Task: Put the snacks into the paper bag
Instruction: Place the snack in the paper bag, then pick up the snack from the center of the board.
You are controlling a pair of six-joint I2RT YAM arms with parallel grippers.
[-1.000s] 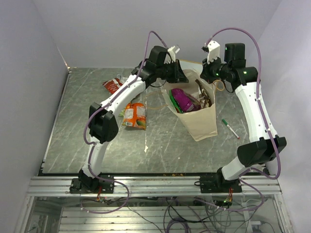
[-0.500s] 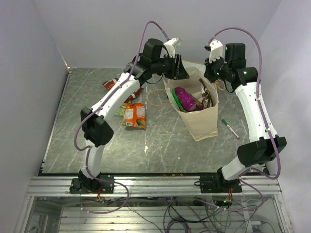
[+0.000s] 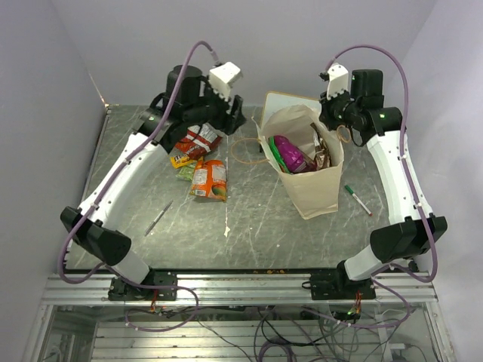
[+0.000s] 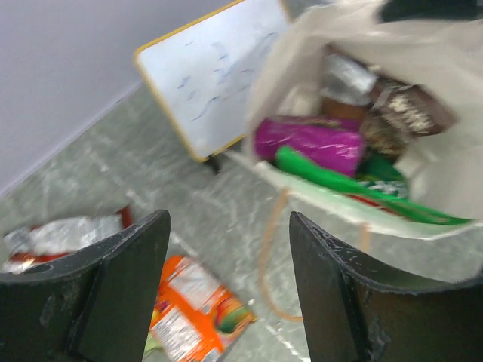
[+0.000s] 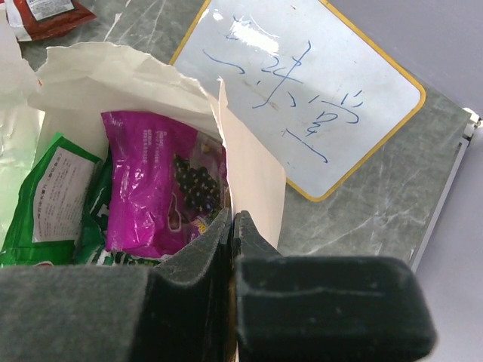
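Step in hand, as we judge it: between packets, bag part-filled. The right gripper (image 5: 230,223) has its jaws pinched together on the far rim of the paper bag (image 3: 313,192), which stands upright right of centre on the table (image 3: 249,226), just in front of the whiteboard (image 5: 302,83). Inside the bag we see a purple packet (image 5: 162,192) and a green packet (image 5: 53,196); other contents are blurred. The left gripper (image 4: 228,234) hovers with fingers spread and nothing between them, above the loose snacks left of the bag: an orange packet (image 3: 209,179) and a red packet (image 3: 198,139). We judge the next move to be a descent onto one of these, closing on a crinkled edge.
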